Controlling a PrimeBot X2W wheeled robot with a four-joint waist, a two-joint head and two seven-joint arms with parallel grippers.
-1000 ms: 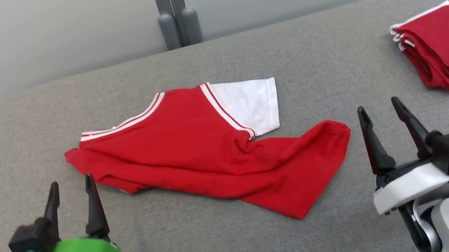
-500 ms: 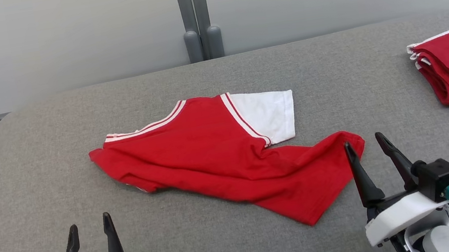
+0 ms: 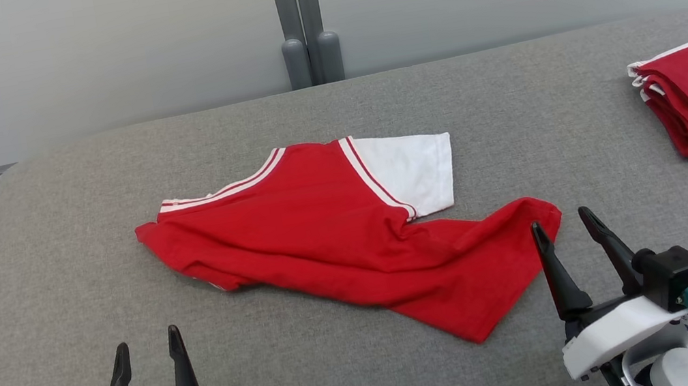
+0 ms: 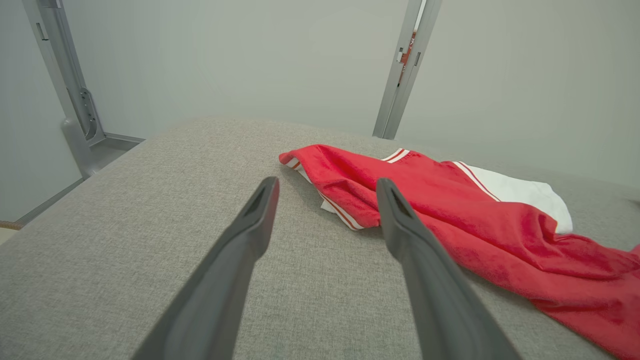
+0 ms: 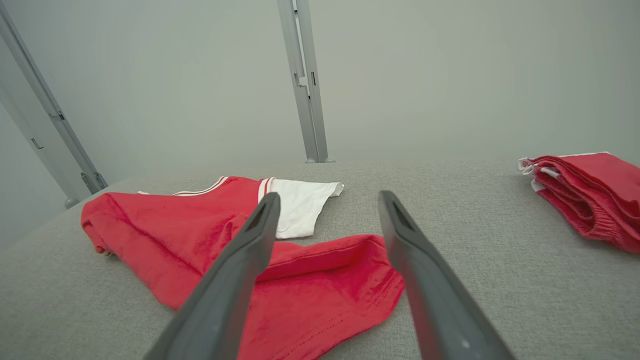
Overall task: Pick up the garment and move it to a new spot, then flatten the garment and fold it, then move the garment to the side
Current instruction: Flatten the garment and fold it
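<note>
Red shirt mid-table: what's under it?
The red shirt lies on the grey cloth surface. A white-striped trim peeks out from beneath its left end. Whatever else may lie under it is covered by the fabric.

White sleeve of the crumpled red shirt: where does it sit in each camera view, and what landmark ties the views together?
Head view: the white short fabric sleeve lies just right of centre, on the far side of the crumpled red shirt.
Left wrist view: right of centre, at the shirt's far edge.
Right wrist view: slightly left of centre.
Shared landmark: the grey upright metal post against the wall behind.
</note>
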